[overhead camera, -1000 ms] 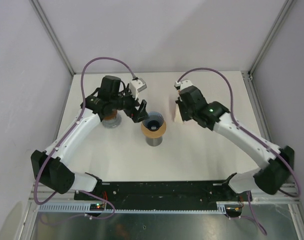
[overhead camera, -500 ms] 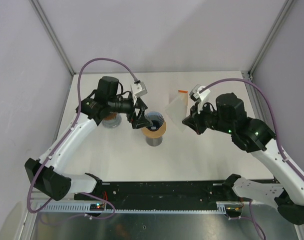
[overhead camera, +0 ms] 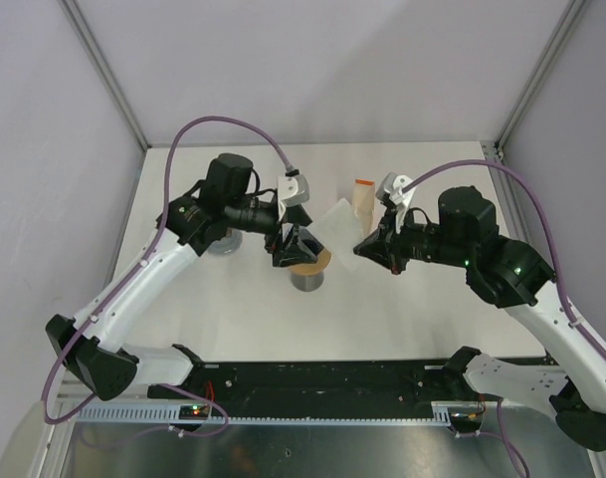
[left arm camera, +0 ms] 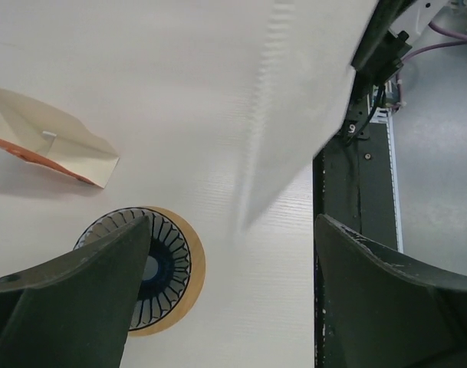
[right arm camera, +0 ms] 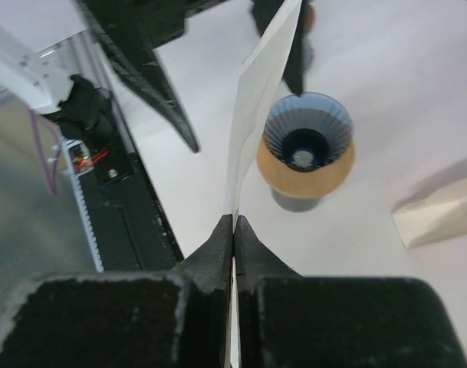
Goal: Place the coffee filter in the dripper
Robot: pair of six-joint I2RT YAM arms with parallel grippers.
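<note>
Hangs in the air: flat coffee filter [overhead camera: 334,221], nipped at one corner by the right gripper [overhead camera: 362,246]. Stretches lengthwise from those tips toward the far left, edge-on to the right wrist camera, just beside and above the dripper [right arm camera: 304,149]. Spread wide by the dripper: left gripper [overhead camera: 295,244]. Lying farther back on the table [overhead camera: 412,299]: orange-and-white packet [overhead camera: 363,196], print too small to read.
</note>
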